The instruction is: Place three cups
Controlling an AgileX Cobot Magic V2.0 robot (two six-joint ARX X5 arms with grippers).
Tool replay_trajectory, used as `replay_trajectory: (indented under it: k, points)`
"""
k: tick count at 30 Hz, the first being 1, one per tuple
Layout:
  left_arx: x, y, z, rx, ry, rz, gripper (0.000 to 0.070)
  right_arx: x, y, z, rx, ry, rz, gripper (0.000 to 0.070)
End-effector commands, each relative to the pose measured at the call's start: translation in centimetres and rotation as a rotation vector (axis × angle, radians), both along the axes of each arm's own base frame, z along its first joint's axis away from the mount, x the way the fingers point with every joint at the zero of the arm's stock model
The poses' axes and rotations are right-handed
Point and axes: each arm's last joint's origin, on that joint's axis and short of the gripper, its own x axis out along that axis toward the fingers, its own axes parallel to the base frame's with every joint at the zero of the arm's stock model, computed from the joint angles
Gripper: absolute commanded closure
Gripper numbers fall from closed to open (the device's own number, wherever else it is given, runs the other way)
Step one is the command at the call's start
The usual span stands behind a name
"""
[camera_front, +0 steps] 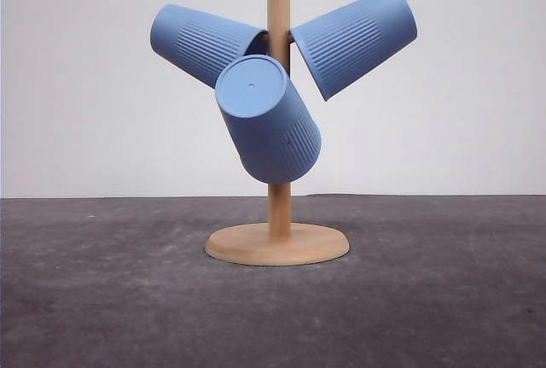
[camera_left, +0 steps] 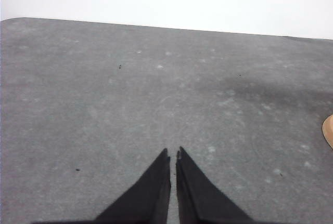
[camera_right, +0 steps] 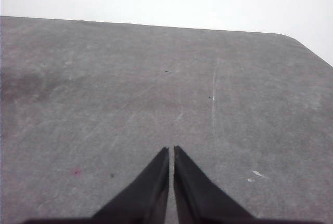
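1. Nearest the front camera, the front cup (camera_front: 267,119) hangs on the wooden stand (camera_front: 278,243), flat base facing forward.
2. Left cup (camera_front: 205,43) and right cup (camera_front: 354,41) hang tilted either side of the stand's post.
3. My left gripper (camera_left: 173,155) is closed over the grey table (camera_left: 104,104), holding nothing.
4. My right gripper (camera_right: 171,151) is likewise closed and holding nothing.

The left gripper (camera_left: 173,154) had matte black fingers, each a flat wedge tapering to a sharp point. The right gripper (camera_right: 171,149) looked identical, black and pointed.
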Motion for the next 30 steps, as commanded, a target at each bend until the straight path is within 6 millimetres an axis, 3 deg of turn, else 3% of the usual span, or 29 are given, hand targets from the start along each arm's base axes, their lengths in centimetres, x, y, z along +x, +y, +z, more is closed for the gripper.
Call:
replay_trajectory:
  k: [1,30]
  points:
    - [0.09,-0.01,-0.39,-0.003,0.005,0.002,0.0700,0.02,0.02,-0.01,0.013,-0.005,0.000,0.0688]
    - [0.09,-0.01,-0.40,-0.003,0.006,0.002,0.0700,0.02,0.02,-0.01,0.013,-0.005,0.000,0.0688]
